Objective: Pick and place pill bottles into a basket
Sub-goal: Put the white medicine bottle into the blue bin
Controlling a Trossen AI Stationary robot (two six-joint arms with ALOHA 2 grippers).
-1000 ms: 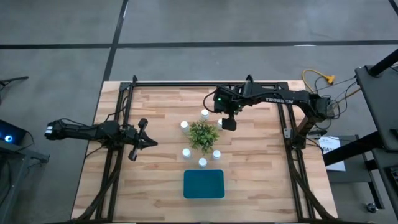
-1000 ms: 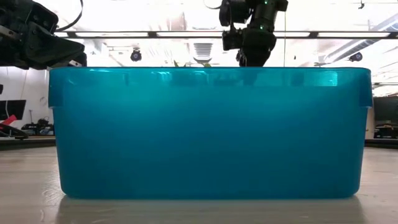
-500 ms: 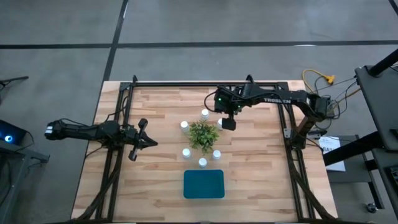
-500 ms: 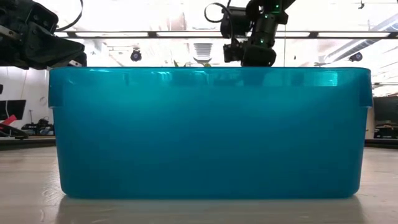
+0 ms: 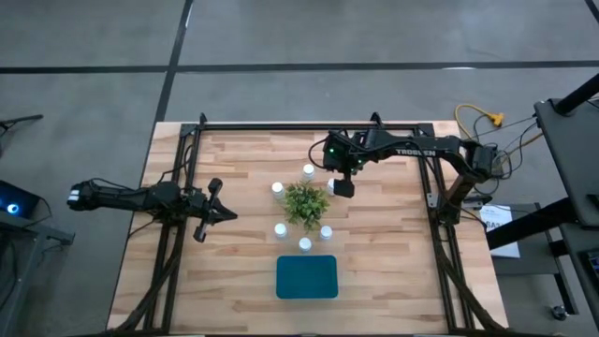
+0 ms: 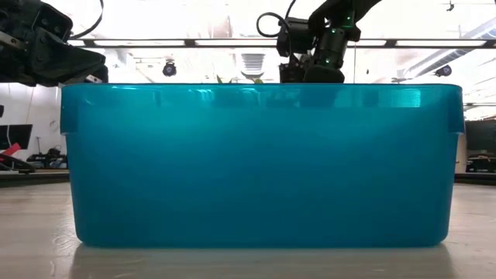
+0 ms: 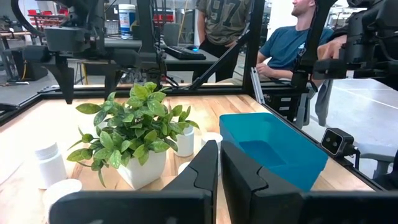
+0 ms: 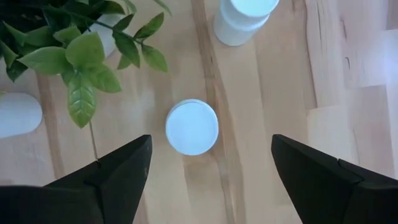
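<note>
Pale wooden planks make up the surface, framed by dark rails and set on a grey concrete floor; beyond it the left wrist view shows people standing and sitting at the far side.

Farthest left, the left arm waits along the surface's left edge, its hand clenched with the fingers nearly touching, grasping nothing and well apart from everything else.

Moving right, a small green leafy plant in a white pot stands near the middle, ringed by tiny white cylindrical pill bottles: one to its upper left, one above it, one to its lower left, one below it, one to its lower right. A sixth sits partly under the right arm's hand.

Nearer the front edge, below the plant, lies the teal-blue rounded rectangular basket. Its floor shows plain blue from above, so no bottle appears to be in it yet.

Right of the plant, the right arm's hand hovers with fingers spread wide, released, straddling a white-capped bottle seen from straight above.

By my judgement the task is at its very start: first grasp being lined up, all six bottles left to carry over.
</note>
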